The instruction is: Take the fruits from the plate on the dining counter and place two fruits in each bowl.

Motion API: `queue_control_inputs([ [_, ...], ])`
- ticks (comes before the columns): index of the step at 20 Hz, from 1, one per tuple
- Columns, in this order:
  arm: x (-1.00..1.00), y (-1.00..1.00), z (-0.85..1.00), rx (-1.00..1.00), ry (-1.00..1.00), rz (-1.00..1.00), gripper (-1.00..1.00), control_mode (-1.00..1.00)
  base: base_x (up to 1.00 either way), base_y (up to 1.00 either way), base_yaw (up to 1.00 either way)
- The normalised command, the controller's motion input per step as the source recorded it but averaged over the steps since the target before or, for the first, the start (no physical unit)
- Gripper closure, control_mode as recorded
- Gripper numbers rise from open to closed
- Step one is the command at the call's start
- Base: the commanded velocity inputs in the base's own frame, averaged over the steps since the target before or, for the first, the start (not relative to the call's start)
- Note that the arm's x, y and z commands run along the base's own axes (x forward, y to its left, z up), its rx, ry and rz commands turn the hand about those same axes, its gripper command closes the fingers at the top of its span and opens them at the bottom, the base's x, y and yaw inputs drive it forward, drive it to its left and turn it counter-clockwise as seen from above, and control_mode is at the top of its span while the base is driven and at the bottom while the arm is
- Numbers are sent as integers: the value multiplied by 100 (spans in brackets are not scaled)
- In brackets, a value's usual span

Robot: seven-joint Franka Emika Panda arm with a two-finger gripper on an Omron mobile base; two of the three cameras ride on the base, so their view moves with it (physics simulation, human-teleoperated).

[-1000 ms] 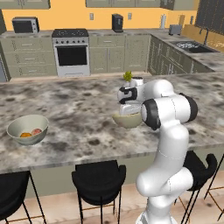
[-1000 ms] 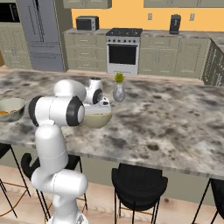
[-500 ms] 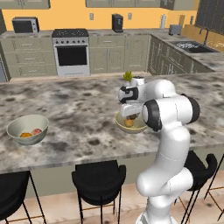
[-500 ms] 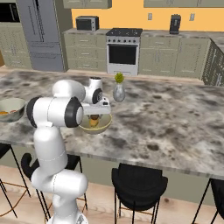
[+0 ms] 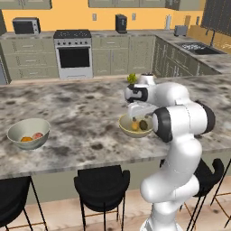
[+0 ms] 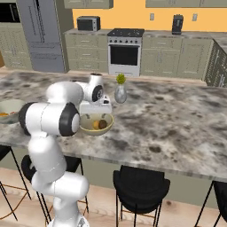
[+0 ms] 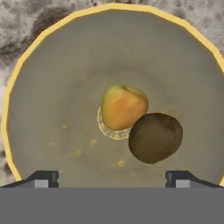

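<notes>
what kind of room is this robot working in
A home kitchen, rendered rather than real. A stove with an oven stands against the back wall among sage-green cabinets, a microwave sits on the worktop, and black stools line a marble dining counter.

No text, label or number can be read anywhere.

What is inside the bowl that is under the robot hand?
The bowl holds two fruits: a yellow-orange fruit and a dark brownish-green fruit, touching each other. They cover part of the bowl's bottom.
</notes>
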Motion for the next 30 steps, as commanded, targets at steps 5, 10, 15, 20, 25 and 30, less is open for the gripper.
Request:
queue_control_inputs([
  [5,-100,-2,70,4,-11,0,-100,-100,0,0,0],
  [10,-100,0,54,0,-2,-4,-100,-100,0,0,0],
  [15,-100,1,8,0,-1,-8,-100,-100,0,0,0],
  [20,-100,17,25,0,-19,-10,-100,-100,0,0,0],
  [25,-100,0,63,0,-31,-20,-100,-100,0,0,0],
  [30,-98,-3,79,0,-39,-15,-100,-100,0,0,0],
])
